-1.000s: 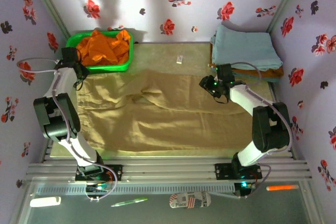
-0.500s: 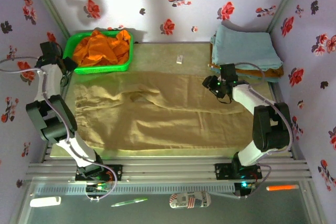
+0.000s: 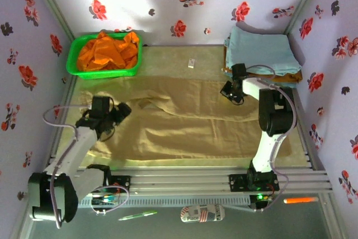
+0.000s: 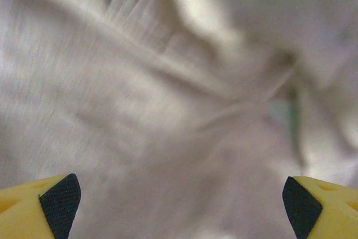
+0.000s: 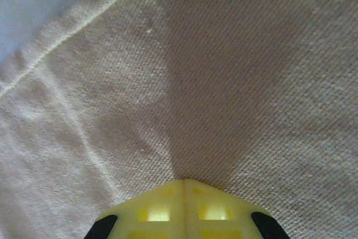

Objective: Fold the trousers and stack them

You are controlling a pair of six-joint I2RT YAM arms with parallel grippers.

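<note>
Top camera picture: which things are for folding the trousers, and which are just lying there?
For the job: the trousers, left gripper, right gripper.

Just lying about: orange garment in the green basket, pale blue cloth, green pen.

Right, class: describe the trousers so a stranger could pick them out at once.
Start at the beige table inside the flowered walls. The trousers lie spread flat across its middle. They are plain tan, unlike the orange garment in the green basket and the pale blue cloth stacked at the far right.
</note>
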